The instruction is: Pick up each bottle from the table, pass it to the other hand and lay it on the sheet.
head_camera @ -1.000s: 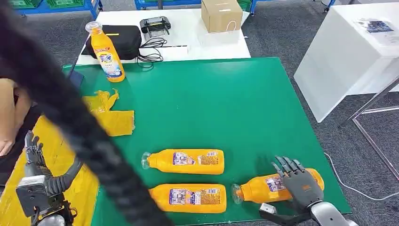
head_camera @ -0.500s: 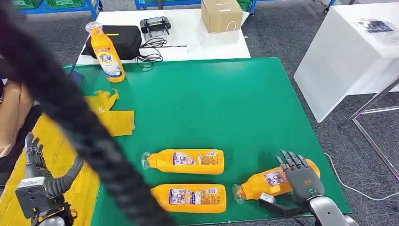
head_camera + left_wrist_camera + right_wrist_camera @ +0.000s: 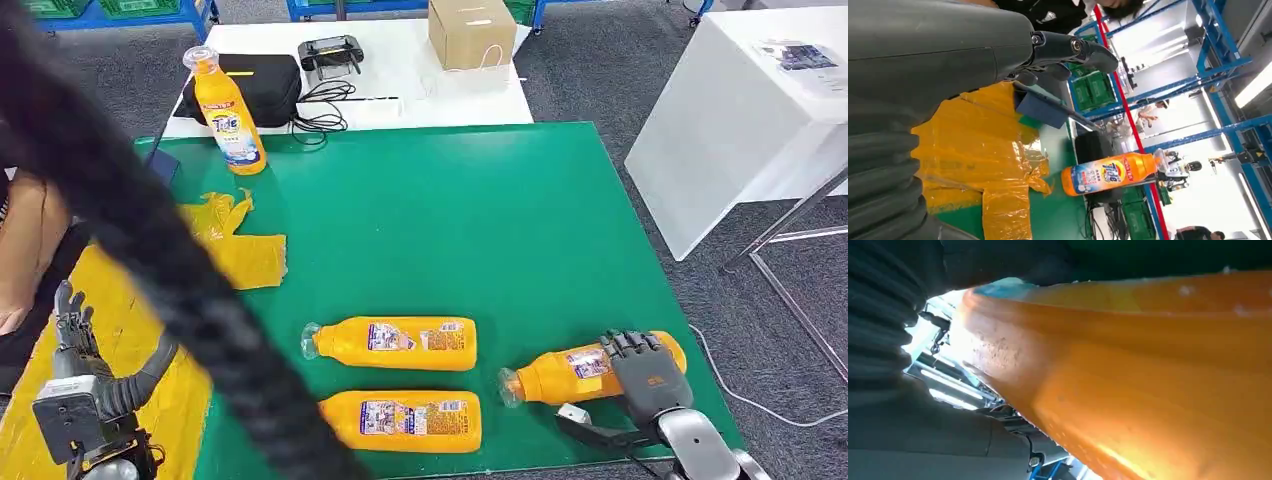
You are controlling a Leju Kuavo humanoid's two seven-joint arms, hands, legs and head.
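Three orange bottles lie on the green mat (image 3: 450,230). My right hand (image 3: 648,378) grips the rightmost bottle (image 3: 570,373) near its base, fingers curled over it; up close, that bottle (image 3: 1148,380) presses against the palm. The other two lying bottles (image 3: 395,343) (image 3: 405,420) sit side by side to its left. A fourth bottle (image 3: 225,108) (image 3: 1108,172) stands upright at the mat's far left corner. My left hand (image 3: 70,325) (image 3: 948,45) hovers open, fingers up, over the yellow sheet (image 3: 245,258) (image 3: 978,150).
A thick black cable (image 3: 150,240) crosses the left of the head view. A person's arm (image 3: 20,250) is at the left edge. Behind the mat, a white table holds a black bag (image 3: 262,85), a controller (image 3: 330,52) and a cardboard box (image 3: 470,32). Another white table (image 3: 740,120) stands right.
My right hand's fingers have curled from stretched out to wrapped around the rightmost bottle, which has shifted slightly. The left hand has stayed in place.
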